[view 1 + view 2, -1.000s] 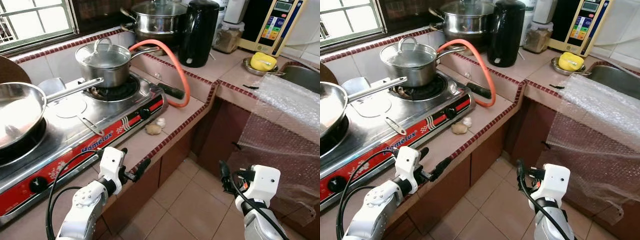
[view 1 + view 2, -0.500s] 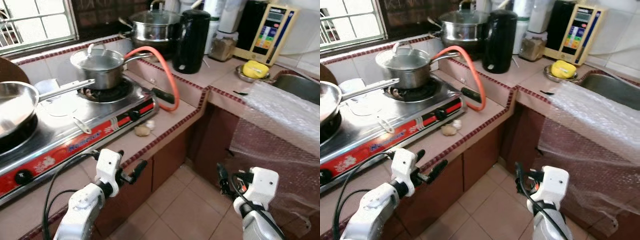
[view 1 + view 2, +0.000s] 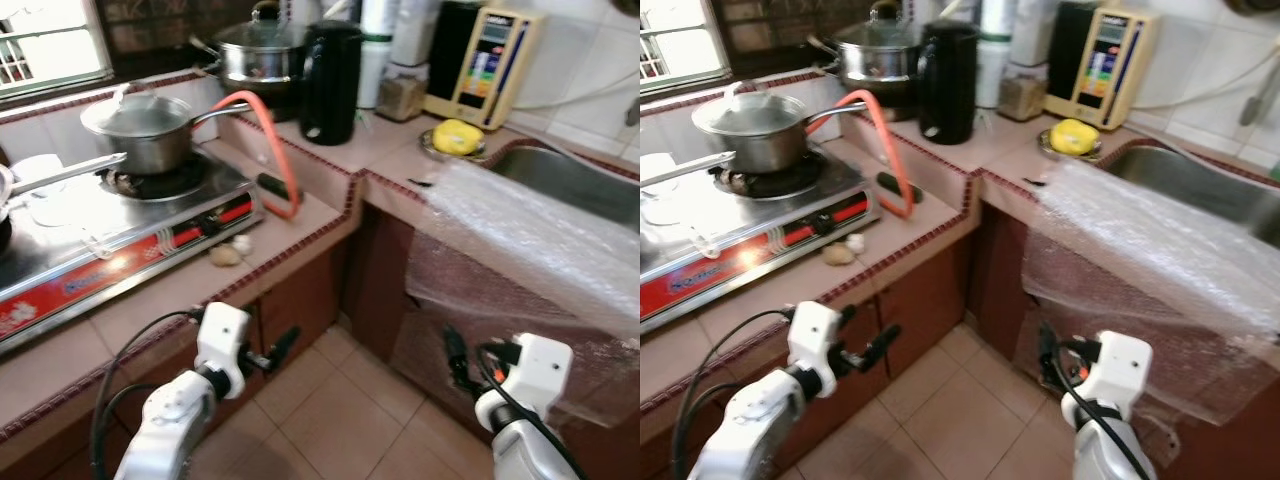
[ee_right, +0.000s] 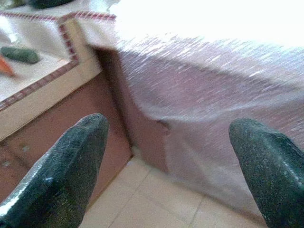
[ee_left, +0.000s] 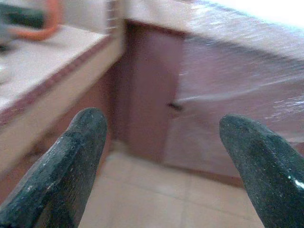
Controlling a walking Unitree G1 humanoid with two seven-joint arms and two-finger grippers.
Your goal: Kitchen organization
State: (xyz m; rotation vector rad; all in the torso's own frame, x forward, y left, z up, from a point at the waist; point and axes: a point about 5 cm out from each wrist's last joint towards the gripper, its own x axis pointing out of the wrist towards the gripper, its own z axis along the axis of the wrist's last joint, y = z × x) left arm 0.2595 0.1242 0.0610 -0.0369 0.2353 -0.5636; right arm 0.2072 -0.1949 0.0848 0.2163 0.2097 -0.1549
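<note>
On the far left, a gas stove sits on the tiled counter, with a lidded saucepan on its burner and an orange hose curling off its right side. Two small pale lumps lie on the counter just beside the stove's near right corner. Further back stand a big steel pot and a black kettle. Moving right, there's a cream appliance against the wall and a yellow object in a small dish, then the sink, with a bubble wrap sheet draped over the counter edge and down the cabinet front.

Down low, the left gripper hovers over the floor tiles, near the cabinet under the stove; its wrist view shows the fingers spread wide with nothing between them. The right gripper hangs near the wrapped cabinet, and its wrist view, washed out up top, shows fingers equally wide apart, empty, facing the bubble wrap.
</note>
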